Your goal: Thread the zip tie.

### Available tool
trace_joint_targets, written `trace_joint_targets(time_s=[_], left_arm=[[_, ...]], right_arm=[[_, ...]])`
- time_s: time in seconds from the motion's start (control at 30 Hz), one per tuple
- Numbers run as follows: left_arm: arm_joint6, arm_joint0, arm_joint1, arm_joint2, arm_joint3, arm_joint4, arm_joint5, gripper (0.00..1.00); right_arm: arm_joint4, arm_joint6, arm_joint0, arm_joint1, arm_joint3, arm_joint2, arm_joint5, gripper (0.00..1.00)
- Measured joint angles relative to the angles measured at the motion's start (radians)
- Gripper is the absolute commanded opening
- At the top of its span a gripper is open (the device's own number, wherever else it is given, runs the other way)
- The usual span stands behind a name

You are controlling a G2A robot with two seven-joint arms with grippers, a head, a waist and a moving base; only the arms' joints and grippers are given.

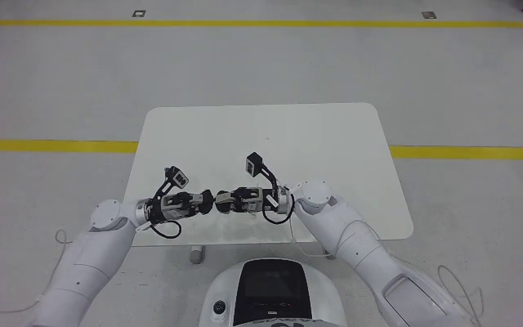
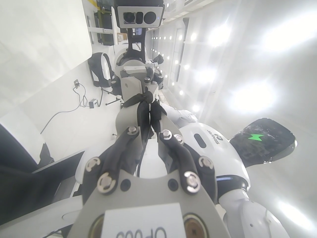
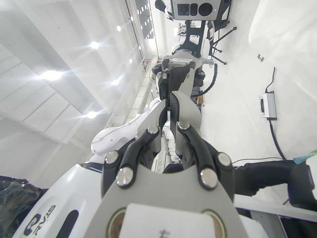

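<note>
While my left gripper [image 1: 209, 199] and right gripper [image 1: 224, 199] met tip to tip over the table [image 1: 327, 139] edge, the left pinched the zip tie [image 2: 144, 147]; the right was closed, hold unclear.

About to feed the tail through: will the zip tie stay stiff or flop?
Likely bendy, not rigid: the zip tie curves as a thin strand inside the left gripper. Probably light, and narrow enough to twist or buckle if pushed endwise.

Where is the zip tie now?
In the left wrist view, the thin black zip tie runs between the jaws of the left gripper toward the right gripper, above the near edge of the table.
</note>
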Motion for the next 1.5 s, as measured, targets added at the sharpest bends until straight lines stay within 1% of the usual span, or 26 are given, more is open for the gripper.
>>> trace_joint_targets(time_s=[0.07, 0.1, 0.13, 0.17, 0.27, 0.43, 0.7, 0.8, 1.07, 1.1, 1.17, 1.2, 1.27, 1.3, 1.37, 1.4, 1.47, 1.5], left_arm=[[0.0, -0.001, -0.001, 0.001, 0.002, 0.001, 0.0, 0.0], [0.0, -0.001, -0.001, 0.001, 0.003, 0.0, 0.0, 0.0], [0.0, -0.002, -0.001, 0.001, 0.004, -0.001, -0.001, 0.0], [0.0, -0.002, -0.001, 0.001, 0.004, -0.002, -0.001, 0.0], [0.0, -0.002, -0.002, -0.001, 0.008, -0.009, -0.002, 0.0], [0.0, 0.0, 0.0, -0.004, 0.01, -0.012, -0.005, 0.0], [0.0, 0.001, 0.004, -0.007, 0.013, -0.003, -0.013, 0.0], [0.0, 0.0, 0.007, 0.002, -0.002, 0.03, -0.022, 0.0], [0.002, -0.001, 0.008, 0.001, -0.001, 0.035, -0.025, 0.0], [0.023, -0.006, 0.007, -0.008, 0.001, 0.056, -0.035, 0.0], [0.103, -0.01, 0.003, -0.037, -0.02, 0.134, -0.043, 0.0], [0.165, -0.001, -0.002, -0.065, -0.037, 0.184, -0.043, 0.0], [0.229, 0.016, -0.011, -0.116, -0.059, 0.238, -0.043, 0.0], [0.257, 0.029, -0.017, -0.151, -0.075, 0.282, -0.043, 0.0], [0.277, 0.051, -0.028, -0.198, -0.102, 0.348, -0.043, 0.0], [0.275, 0.066, -0.037, -0.226, -0.111, 0.364, -0.043, 0.0], [0.249, 0.078, -0.052, -0.266, -0.118, 0.379, -0.043, 0.0], [0.23, 0.082, -0.062, -0.291, -0.117, 0.394, -0.043, 0.0]], right_arm=[[0.0, -0.002, 0.0, 0.0, 0.0, 0.0, 0.0, 0.0], [0.0, -0.002, 0.0, 0.0, 0.0, 0.0, 0.0, 0.1], [0.0, -0.003, 0.0, 0.0, 0.001, 0.0, 0.0, 0.76], [0.001, -0.003, 0.0, 0.0, 0.001, 0.0, 0.002, 1.0], [0.005, -0.006, -0.002, 0.002, 0.003, 0.006, 0.006, 1.0], [-0.004, -0.03, -0.014, 0.01, -0.009, 0.03, -0.003, 1.0], [-0.041, -0.091, -0.055, 0.027, -0.075, 0.065, -0.016, 1.0], [-0.041, -0.094, -0.058, 0.028, -0.079, 0.067, -0.019, 1.0], [-0.041, -0.094, -0.057, 0.028, -0.078, 0.067, -0.019, 1.0], [-0.041, -0.094, -0.057, 0.028, -0.078, 0.067, -0.019, 1.0], [-0.041, -0.094, -0.057, 0.028, -0.078, 0.067, -0.019, 1.0], [-0.041, -0.094, -0.057, 0.028, -0.078, 0.067, -0.019, 1.0], [-0.041, -0.094, -0.057, 0.028, -0.078, 0.067, -0.019, 1.0], [-0.041, -0.094, -0.057, 0.028, -0.078, 0.067, -0.019, 1.0], [-0.041, -0.094, -0.057, 0.028, -0.078, 0.067, -0.019, 1.0], [-0.041, -0.094, -0.057, 0.028, -0.078, 0.067, -0.019, 1.0], [-0.041, -0.094, -0.057, 0.028, -0.078, 0.067, -0.019, 1.0], [-0.041, -0.094, -0.057, 0.028, -0.078, 0.067, -0.019, 1.0]])
